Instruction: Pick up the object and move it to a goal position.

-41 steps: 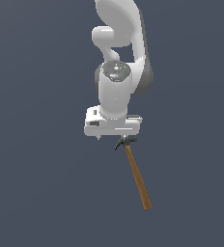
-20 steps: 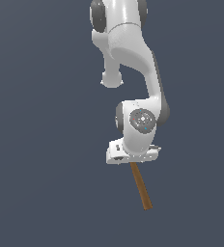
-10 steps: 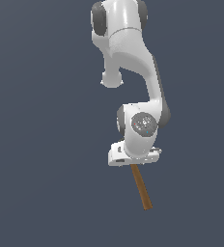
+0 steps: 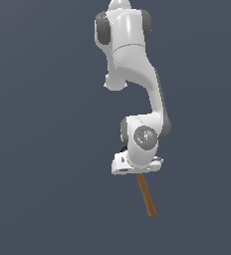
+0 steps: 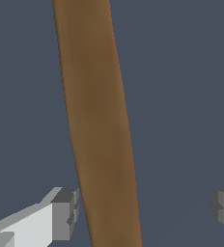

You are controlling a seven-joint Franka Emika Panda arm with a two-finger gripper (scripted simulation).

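The object is a hammer whose brown wooden handle (image 4: 146, 195) pokes out from under the white hand in the exterior view; its head is mostly hidden behind the hand. In the wrist view the handle (image 5: 97, 125) runs lengthwise between the two fingers. My gripper (image 5: 144, 207) is open and straddles the handle. One grey fingertip (image 5: 65, 212) sits right against one side of the handle, while the other fingertip (image 5: 223, 205) stands well clear of it. The hand (image 4: 136, 164) hovers low over the head end of the hammer.
Only a plain dark blue-grey background surrounds the arm (image 4: 132, 60) and the hammer. No goal marker, container or obstacle shows in either view.
The arm has bent and the hand has come down over the hammer's head, which showed two seconds ago and is now mostly hidden. In the last half second the hand sank only slightly. The hammer has not moved.
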